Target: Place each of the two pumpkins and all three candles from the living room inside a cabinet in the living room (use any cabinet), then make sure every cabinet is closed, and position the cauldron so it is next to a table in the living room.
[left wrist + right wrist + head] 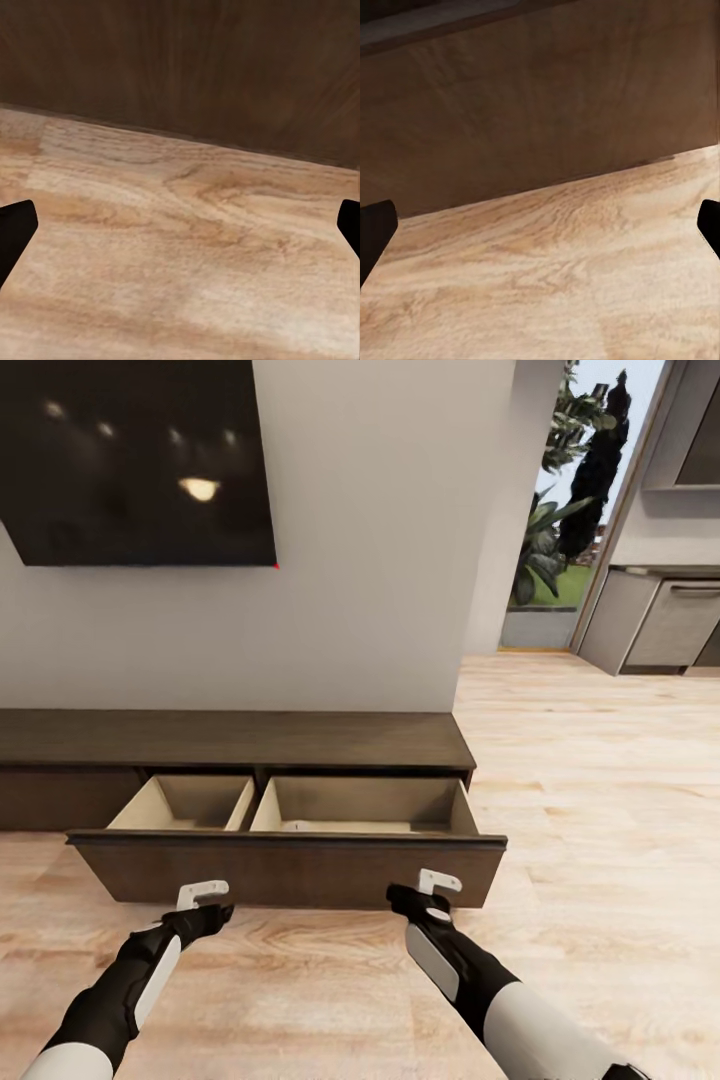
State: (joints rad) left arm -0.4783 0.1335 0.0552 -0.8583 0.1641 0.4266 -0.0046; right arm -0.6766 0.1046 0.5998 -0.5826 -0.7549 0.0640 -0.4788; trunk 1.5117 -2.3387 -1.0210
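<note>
Head view: cabinet (240, 745) against wall, wide drawer (290, 865) pulled out, pale insides, small pale candle (297, 826) just behind drawer front in right compartment. Wrist views add only dark drawer front above wood floor (180, 255). Left claw (203, 893) and right claw (438, 882) both spread, empty, close before drawer front; contact unclear. Open floor right of cabinet.

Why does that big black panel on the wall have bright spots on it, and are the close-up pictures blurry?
Head view: the black wall panel is glossy and mirrors ceiling lights as soft glare spots; the open cabinet drawer casts a shadow onto the floor. Left wrist view: wood floor grain looks smeared and soft. Right wrist view: the drawer front is similarly soft, darkening toward its upper edge.
</note>
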